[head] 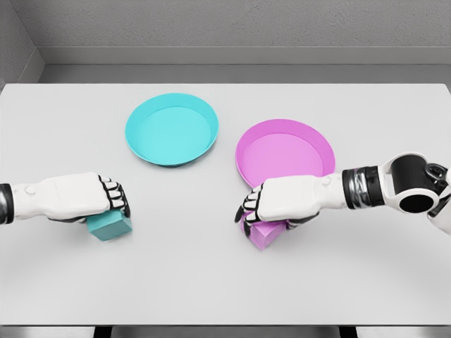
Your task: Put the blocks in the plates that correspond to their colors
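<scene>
We see two plates side by side at the table's (225,296) middle: left plate (172,129), right plate (285,151). A block sits in front of each, left block (109,225) and right block (261,234).

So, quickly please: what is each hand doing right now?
Left hand: fingers curled over the teal block on the table.
Right hand: fingers curled over the pink block on the table.

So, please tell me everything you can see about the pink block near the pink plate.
The pink block is a small, matte, plain cube, the same pink as the pink plate. It lies on the white table, just in front of the plate's near rim, turned so one corner points toward the camera. The right hand covers its top, fingers curled over its left side. Only its lower front faces show. It does not look lifted.
</scene>
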